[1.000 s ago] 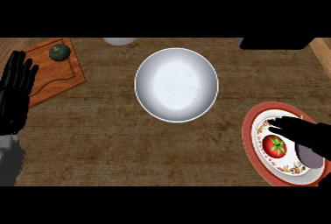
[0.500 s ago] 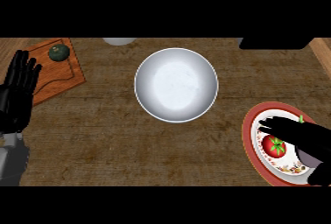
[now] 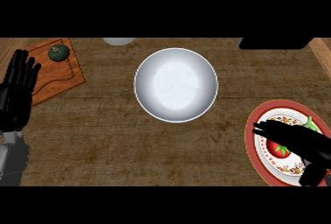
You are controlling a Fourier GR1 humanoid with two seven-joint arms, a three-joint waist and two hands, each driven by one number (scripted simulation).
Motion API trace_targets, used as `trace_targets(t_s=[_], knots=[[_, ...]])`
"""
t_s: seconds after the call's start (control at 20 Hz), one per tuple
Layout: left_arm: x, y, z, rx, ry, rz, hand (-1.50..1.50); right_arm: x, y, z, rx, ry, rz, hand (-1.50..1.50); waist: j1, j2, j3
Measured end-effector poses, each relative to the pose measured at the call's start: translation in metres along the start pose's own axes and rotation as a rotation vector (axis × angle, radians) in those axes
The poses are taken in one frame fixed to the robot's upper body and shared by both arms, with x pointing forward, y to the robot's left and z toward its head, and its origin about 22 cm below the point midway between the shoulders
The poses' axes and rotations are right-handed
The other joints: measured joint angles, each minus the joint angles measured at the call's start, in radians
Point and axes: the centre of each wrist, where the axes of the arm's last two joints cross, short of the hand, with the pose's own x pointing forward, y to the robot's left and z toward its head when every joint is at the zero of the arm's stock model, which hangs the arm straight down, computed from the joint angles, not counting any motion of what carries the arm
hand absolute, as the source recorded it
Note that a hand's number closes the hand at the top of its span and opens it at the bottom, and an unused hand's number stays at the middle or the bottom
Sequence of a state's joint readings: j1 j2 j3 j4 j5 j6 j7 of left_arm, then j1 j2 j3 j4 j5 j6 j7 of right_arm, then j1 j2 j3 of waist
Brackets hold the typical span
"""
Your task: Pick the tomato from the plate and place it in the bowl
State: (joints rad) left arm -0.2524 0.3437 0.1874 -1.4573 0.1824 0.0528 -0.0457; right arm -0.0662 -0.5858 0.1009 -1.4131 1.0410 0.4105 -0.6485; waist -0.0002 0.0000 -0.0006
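The red tomato (image 3: 279, 150) lies on the red-rimmed patterned plate (image 3: 253, 144) at the right edge, mostly covered by my right hand (image 3: 304, 144). That hand spreads over it with fingers extended toward the left, not closed round it. The white bowl (image 3: 176, 84) stands in the middle of the wooden counter and holds nothing. My left hand (image 3: 16, 92) rests open at the left edge, fingers up.
A wooden cutting board (image 3: 55, 74) with a dark green round fruit (image 3: 59, 52) lies at the back left. A pale round object (image 3: 119, 41) and a black object (image 3: 272, 43) sit along the far edge.
My right hand has slid down and to the left over the tomato, covering more of it. The left hand has stayed in place.
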Motion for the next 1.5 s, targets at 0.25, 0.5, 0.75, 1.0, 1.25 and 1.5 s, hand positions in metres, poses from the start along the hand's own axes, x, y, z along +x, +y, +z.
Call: trace_targets(t_s=[0.25,0.5,0.75,1.0,1.25,1.5], knots=[[0.009,0.002,-0.001,-0.002,0.002,-0.001,0.00,-0.009,-0.001,-0.014,0.008,0.027,0.000,-1.50,0.002,-0.002,-0.003],[0.008,0.003,-0.001,-0.002,0.005,0.001,0.00,-0.013,-0.002,-0.020,-0.046,-0.013,0.022,1.50,0.001,-0.003,-0.006],[0.006,0.000,-0.003,-0.005,0.008,0.000,0.00,-0.014,-0.003,-0.018,-0.098,-0.053,0.037,1.50,0.000,-0.003,-0.006],[0.010,-0.012,-0.007,-0.039,-0.017,0.013,0.00,-0.049,-0.050,-0.025,-0.121,-0.005,0.080,1.50,0.045,0.014,-0.001],[0.019,-0.031,-0.014,-0.110,-0.059,0.037,0.00,-0.078,-0.113,-0.006,-0.152,0.111,0.135,1.50,0.128,0.048,0.005],[0.024,-0.040,-0.020,-0.140,-0.073,0.044,0.00,-0.095,-0.153,0.010,-0.219,0.146,0.159,1.50,0.153,0.060,0.008]])
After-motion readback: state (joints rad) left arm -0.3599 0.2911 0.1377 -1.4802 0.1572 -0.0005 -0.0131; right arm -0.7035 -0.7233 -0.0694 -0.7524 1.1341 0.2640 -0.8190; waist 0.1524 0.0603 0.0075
